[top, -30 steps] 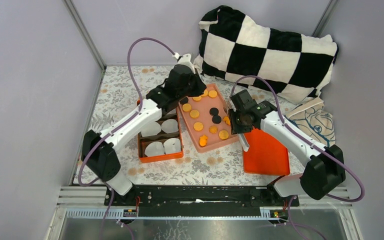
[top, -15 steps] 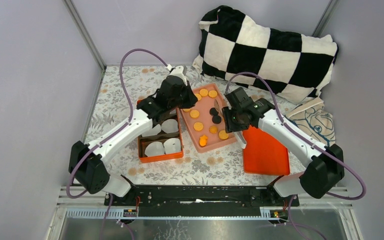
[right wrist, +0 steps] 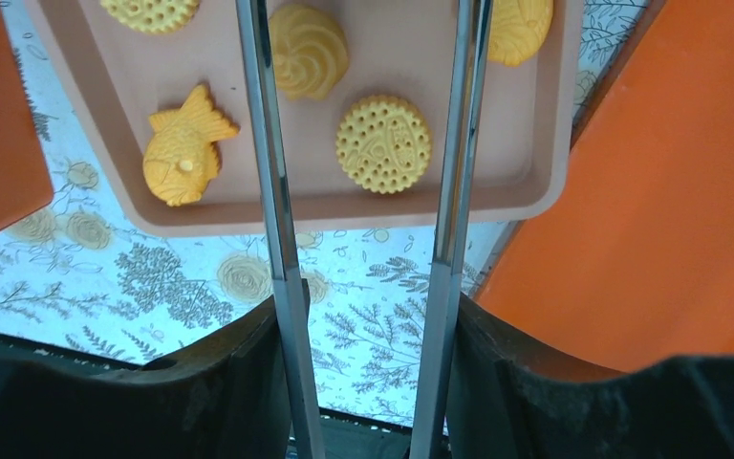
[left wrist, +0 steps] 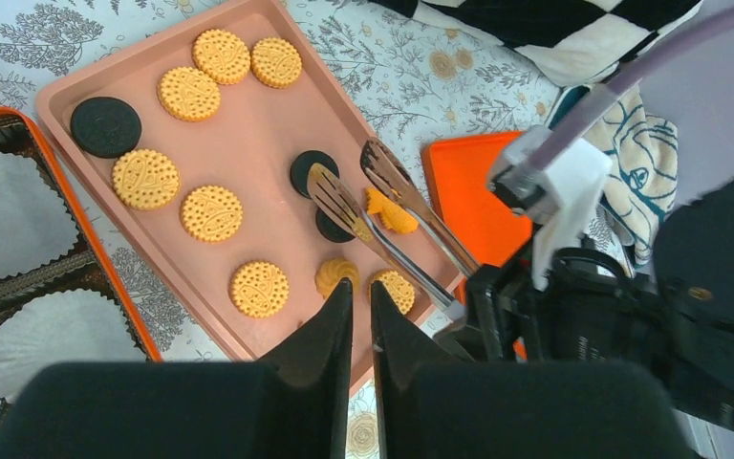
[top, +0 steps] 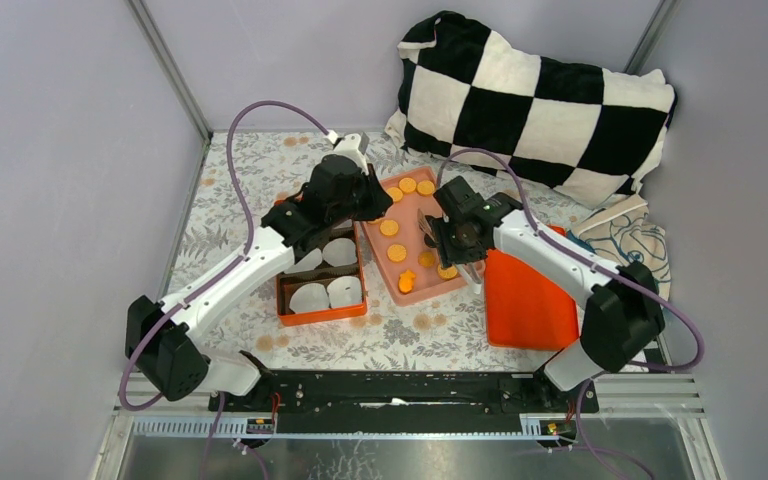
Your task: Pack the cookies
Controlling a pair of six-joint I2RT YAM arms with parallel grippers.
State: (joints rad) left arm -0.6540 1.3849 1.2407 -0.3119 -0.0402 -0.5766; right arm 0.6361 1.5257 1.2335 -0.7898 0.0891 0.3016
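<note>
Top view: since a second ago the left gripper has drawn back from the far left corner of the pink tray toward 9 o'clock, over the far end of the orange box. The right gripper has shifted from the tray's 3 o'clock edge in over the tray.

The right jaws pinch a pair of metal tongs, whose arms stand spread. The left jaws are almost pressed together, with a thin slit between them and nothing in it.

The cookies lie on the tray. The left wrist view shows seven round golden ones, three black, one golden swirl and one irregular orange piece between the tong tips. White paper cups sit in the box. An orange lid lies at the tray's 3 o'clock.

The right wrist view shows a fish-shaped cookie at the tray's near corner. In the left wrist view that corner is hidden behind the left fingers.
</note>
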